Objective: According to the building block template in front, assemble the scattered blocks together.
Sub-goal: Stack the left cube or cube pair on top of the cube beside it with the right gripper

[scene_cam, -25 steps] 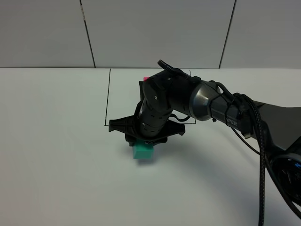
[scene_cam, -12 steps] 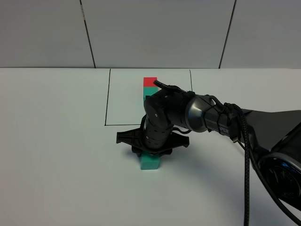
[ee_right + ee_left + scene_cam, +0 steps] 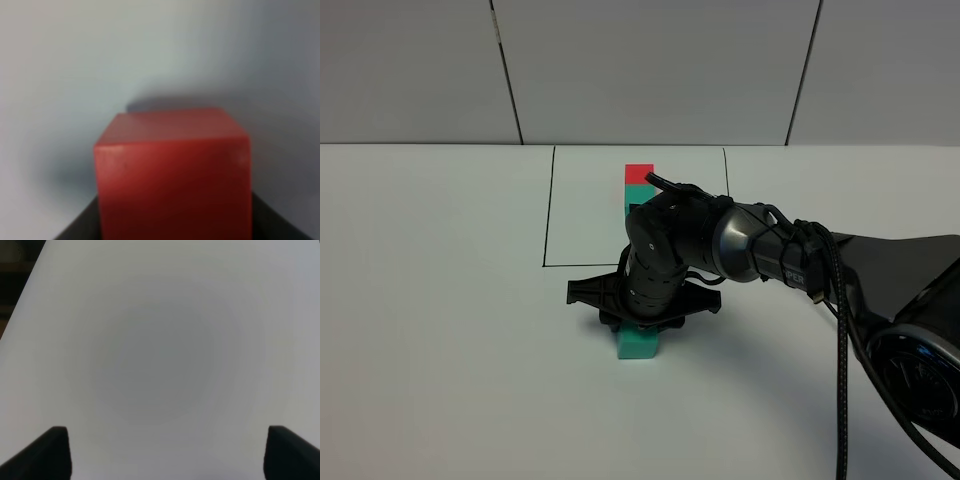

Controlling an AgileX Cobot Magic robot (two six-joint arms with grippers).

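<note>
Now the right pincer is gripping what seems a red cube, together with the teal cube, low over the counter. Behind it, the template is standing; the left pincer is gaping wide.

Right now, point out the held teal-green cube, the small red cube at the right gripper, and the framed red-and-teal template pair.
held teal-green cube (image 3: pixel 639 344), exterior high view, front face below the gripper.
small red cube (image 3: pixel 172 185), right wrist view, near face.
framed red-and-teal template pair (image 3: pixel 638 180), exterior high view, seam between colours.
</note>
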